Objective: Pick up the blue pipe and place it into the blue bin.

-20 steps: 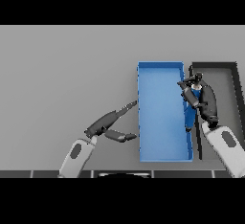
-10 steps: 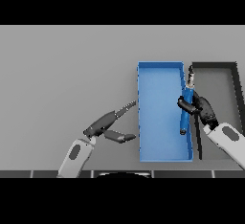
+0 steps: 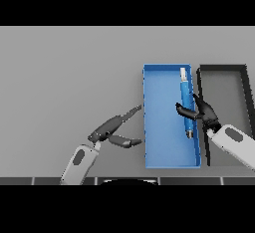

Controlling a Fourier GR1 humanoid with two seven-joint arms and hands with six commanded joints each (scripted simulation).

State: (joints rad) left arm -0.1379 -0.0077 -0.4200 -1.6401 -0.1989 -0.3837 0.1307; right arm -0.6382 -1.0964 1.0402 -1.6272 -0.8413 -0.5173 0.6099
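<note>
i am holding my right hand over the right wall of the blue bin, fingers curled round the blue pipe, which is lying lengthwise inside the bin, its pale tip pointing to twelve o'clock. if i am opening too slowly, a finger may snag and drag the pipe over the wall. the pipe is slim, straight and bright blue. my left hand is idling at nine o'clock, fingers relaxed.

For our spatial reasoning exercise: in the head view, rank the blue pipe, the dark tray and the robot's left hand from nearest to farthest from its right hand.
1. Blue pipe: held in the right hand, over the blue bin.
2. Dark tray: just right of the hand.
3. Left hand: across the bin, on the left.
</note>
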